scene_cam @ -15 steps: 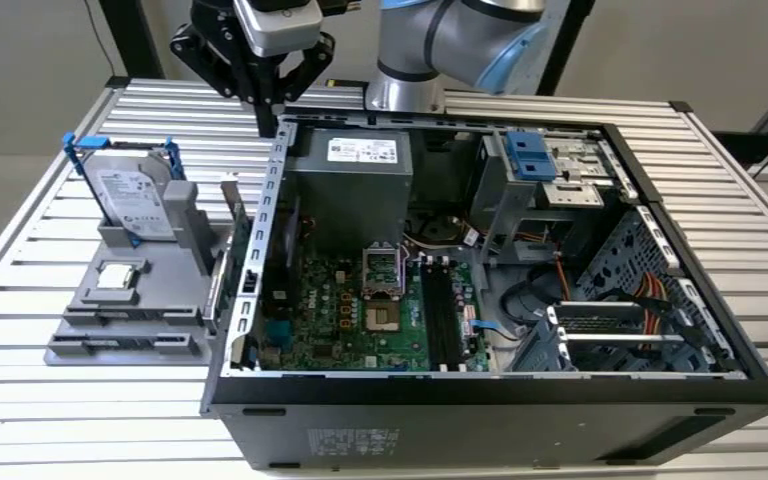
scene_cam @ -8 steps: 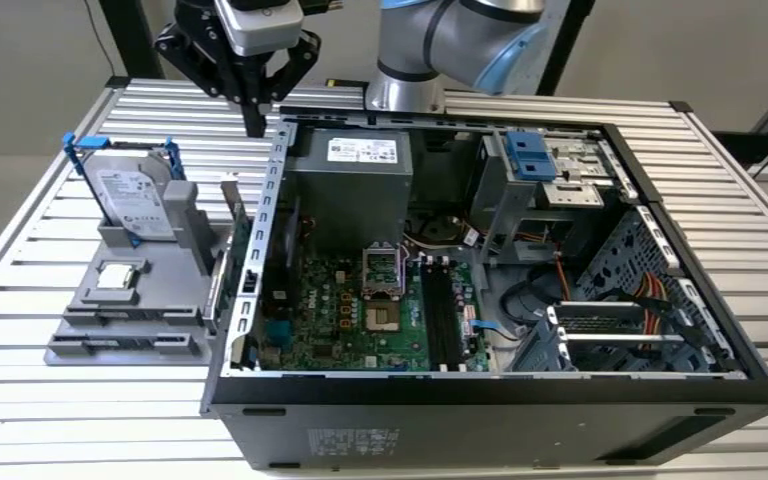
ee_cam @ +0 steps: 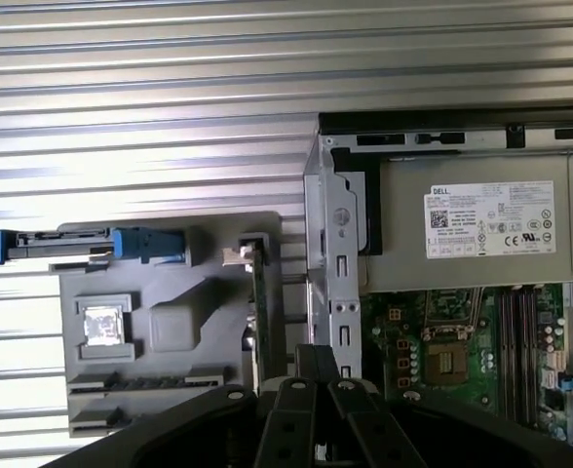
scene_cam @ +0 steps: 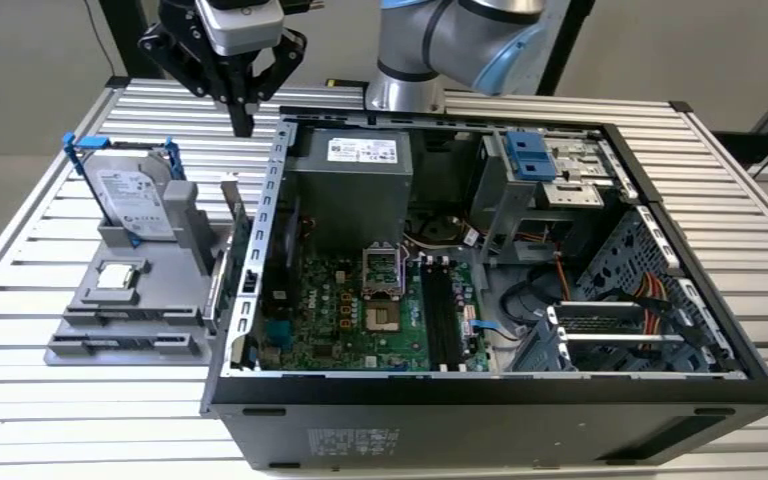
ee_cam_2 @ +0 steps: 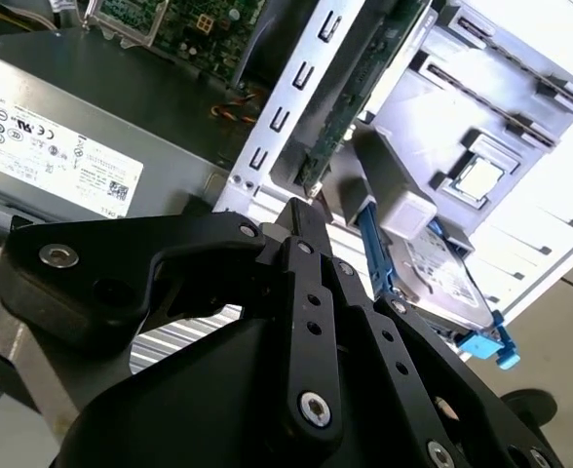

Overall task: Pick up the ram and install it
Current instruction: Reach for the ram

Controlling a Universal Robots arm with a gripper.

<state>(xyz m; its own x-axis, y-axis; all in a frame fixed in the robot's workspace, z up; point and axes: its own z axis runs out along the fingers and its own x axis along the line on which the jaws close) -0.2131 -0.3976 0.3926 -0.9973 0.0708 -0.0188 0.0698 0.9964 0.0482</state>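
Gripper [scene_cam: 241, 122] is pinched to a narrow point, fingertips together with nothing between them. The closed tips also show in both wrist views [ee_cam_2: 301, 207] [ee_cam: 316, 353]. It hangs off the UR arm [scene_cam: 451, 40], just outside the computer case [scene_cam: 491, 400], by the case's far corner on the exterior view's left, and well above table level.

The ram [scene_cam: 233, 210] is not picked up. It stands on edge in a long, narrow slot at the near end of the grey holder [scene_cam: 104, 330], running across it. The first wrist view shows it edge-on as a thin dark strip [ee_cam: 258, 312]. The second shows it at the upper right. The gripper is higher up, apart, with no contact.

Also on the holder:
- The hard drive [scene_cam: 133, 195] in its blue frame stands upright.
- The processor chip [scene_cam: 119, 277] lies flat in a square pocket.

Inside the case:
- The power supply [scene_cam: 351, 170] sits at the far end, by the wall nearest the ram.
- The motherboard [scene_cam: 344, 310] lies on the floor, with the CPU socket [scene_cam: 381, 318] near its middle.
- The long black memory slots [scene_cam: 440, 310] run just beside the socket, on the side away from the holder.

The case and holder both sit on the slatted metal table [scene_cam: 37, 400].
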